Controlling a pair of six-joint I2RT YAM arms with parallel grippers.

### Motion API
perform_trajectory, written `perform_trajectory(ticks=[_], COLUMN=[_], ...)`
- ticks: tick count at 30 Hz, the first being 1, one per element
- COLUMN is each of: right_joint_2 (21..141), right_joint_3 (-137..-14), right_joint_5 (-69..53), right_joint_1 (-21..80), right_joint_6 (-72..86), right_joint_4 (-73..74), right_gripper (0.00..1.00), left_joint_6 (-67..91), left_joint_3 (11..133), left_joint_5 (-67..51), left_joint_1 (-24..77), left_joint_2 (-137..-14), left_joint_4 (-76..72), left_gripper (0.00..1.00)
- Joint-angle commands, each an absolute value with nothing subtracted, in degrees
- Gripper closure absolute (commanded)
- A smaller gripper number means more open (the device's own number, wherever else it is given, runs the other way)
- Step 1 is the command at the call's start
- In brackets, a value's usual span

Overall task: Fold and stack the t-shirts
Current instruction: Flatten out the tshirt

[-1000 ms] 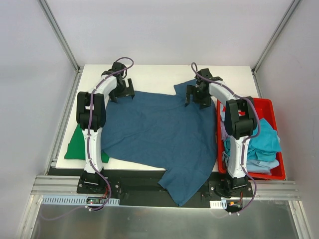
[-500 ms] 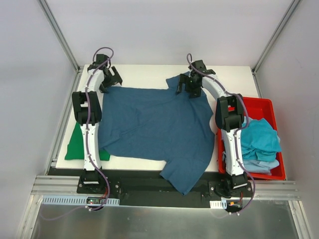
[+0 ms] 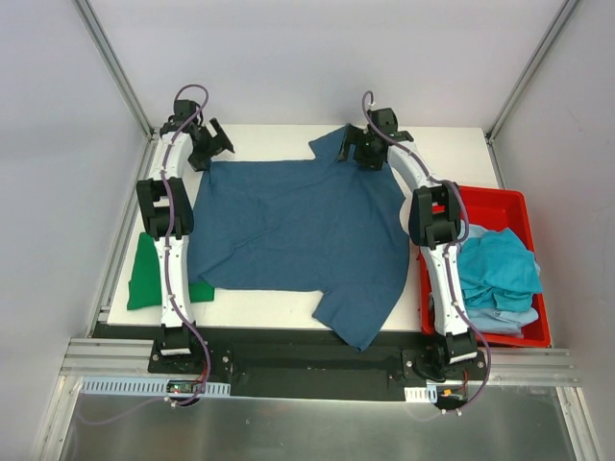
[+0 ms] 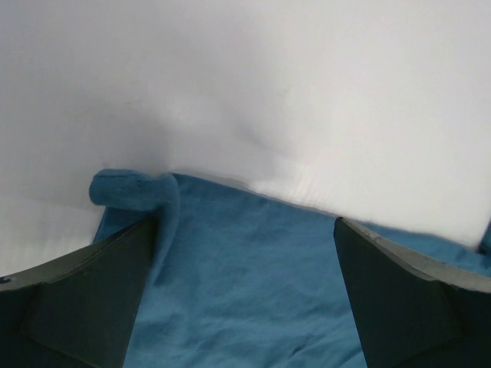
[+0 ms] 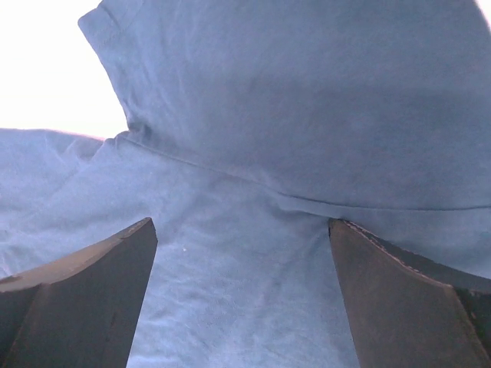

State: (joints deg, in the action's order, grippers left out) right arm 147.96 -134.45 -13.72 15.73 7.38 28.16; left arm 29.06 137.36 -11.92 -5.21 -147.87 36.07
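Note:
A dark teal-blue t-shirt [image 3: 298, 226] lies spread over the white table [image 3: 452, 144]; one sleeve hangs over the near edge. My left gripper [image 3: 207, 144] is at its far left corner. In the left wrist view the gripper [image 4: 244, 222] is open wide over the cloth [image 4: 245, 307], whose corner is rolled up by the left finger. My right gripper [image 3: 360, 149] is at the far right sleeve. It is also open wide [image 5: 242, 222], with the shirt's seam and sleeve [image 5: 291, 115] between the fingers. A bright green shirt [image 3: 149, 274] lies at the near left, partly under the blue one.
A red bin [image 3: 524, 206] at the right holds teal and light blue shirts [image 3: 495, 269]. Bare table shows along the far edge [image 3: 279, 139]. Frame posts stand at both far corners.
Both grippers have moved toward the far edge of the table. The blue shirt has slid away with them and spread flatter, with less of it hanging over the near edge.

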Motion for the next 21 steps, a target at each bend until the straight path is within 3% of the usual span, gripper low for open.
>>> perform_trajectory(ticks=[1,8,13,17,21], right_joint_2=[149.2,151.7,146.4,137.2,126.8], right_joint_3=[-137.7,-143.2,-142.2,-133.8,-121.7], right_joint_5=[-12.3,-13.3,-15.7,-15.5,-12.8], right_joint_1=[12.7,10.3,10.7,11.6,14.3], right_joint_6=[9.6,9.1,5.1,3.1,0.8], right_joint_4=[23.6,21.7,22.8,23.6,25.5], right_gripper=[0.04,0.04,0.04,0.04,0.04], left_joint_6=[26.5,24.8,22.9,22.6,26.9], left_joint_3=[139.3,139.3,138.3,124.1,101.6], left_joint_5=[-20.6,-21.2,-20.9,-17.8,-7.9], left_joint_1=[-4.7,-4.5,-4.1,-4.2,-4.3], left_joint_2=[-148.1,-145.7,-139.6,-126.7,-109.0], left_joint_4=[33.3,31.7,31.5,31.6,31.6], left_gripper=[0.01,0.01,0.01,0.01,0.01])
